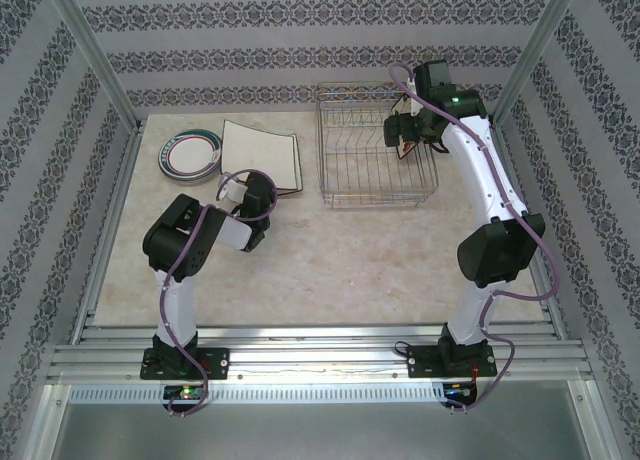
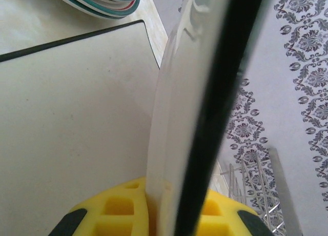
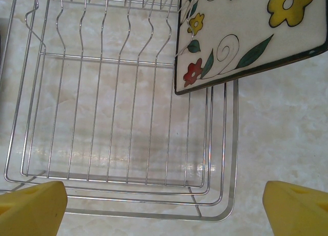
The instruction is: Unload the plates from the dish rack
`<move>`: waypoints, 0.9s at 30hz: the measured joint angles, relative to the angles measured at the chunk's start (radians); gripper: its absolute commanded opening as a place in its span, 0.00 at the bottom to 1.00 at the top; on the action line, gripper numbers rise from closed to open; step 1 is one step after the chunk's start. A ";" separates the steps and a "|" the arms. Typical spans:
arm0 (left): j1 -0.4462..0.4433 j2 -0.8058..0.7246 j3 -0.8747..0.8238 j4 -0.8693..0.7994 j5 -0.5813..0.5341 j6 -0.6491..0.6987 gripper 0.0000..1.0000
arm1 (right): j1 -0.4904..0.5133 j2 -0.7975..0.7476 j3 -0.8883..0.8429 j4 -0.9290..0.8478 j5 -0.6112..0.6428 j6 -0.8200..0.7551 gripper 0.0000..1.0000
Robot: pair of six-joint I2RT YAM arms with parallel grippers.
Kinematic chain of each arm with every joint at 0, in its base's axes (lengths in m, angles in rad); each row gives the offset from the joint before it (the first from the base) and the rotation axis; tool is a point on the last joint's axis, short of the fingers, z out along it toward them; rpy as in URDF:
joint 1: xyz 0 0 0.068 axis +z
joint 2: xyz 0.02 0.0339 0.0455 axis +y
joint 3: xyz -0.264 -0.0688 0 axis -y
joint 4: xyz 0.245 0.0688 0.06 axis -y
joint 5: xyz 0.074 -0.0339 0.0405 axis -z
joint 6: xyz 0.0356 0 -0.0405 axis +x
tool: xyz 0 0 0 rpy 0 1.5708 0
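Cream square flower-printed plate [image 3: 246, 36] stands propped in the far corner of the silver wire dish rack [image 1: 375, 170], just ahead of the wide-open right hand [image 3: 164, 205]; left hand [image 1: 240, 190] clamps another dark-rimmed square plate [image 2: 174, 118] over the counter [image 1: 330, 260].

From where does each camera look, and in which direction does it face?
Top external: above and behind the bases, looking down on the table; left arm, right arm show.
Left wrist: looks along a square plate clamped in the left end effector; yellow fingers show.
Right wrist: looks down into the dish rack, past a flowered plate; open right end effector shows.
Shared: top and right wrist both show the dish rack.
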 measured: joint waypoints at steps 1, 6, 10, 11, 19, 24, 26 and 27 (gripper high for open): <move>-0.002 0.002 0.001 0.000 -0.006 -0.004 0.04 | 0.000 0.000 0.000 0.000 0.000 0.000 0.98; -0.011 0.007 0.002 -0.001 -0.023 -0.020 0.09 | 0.000 0.000 0.000 0.003 -0.004 0.000 0.98; -0.014 0.012 0.005 -0.003 -0.024 -0.039 0.14 | 0.000 0.000 -0.003 0.008 -0.009 0.000 0.98; -0.014 0.012 0.007 -0.003 -0.023 -0.040 0.14 | 0.000 0.000 -0.006 0.010 -0.011 0.000 0.98; -0.013 0.018 0.013 -0.002 0.000 -0.047 0.15 | 0.000 0.000 -0.040 0.023 -0.023 0.000 0.98; -0.013 0.031 0.006 0.016 0.005 -0.061 0.16 | 0.000 0.000 -0.047 0.027 -0.026 0.000 0.98; -0.013 0.039 0.003 0.021 0.010 -0.067 0.19 | 0.000 0.000 -0.049 0.030 -0.026 0.000 0.98; -0.013 0.040 0.001 0.021 0.011 -0.071 0.22 | 0.000 -0.001 -0.051 0.031 -0.026 0.000 0.98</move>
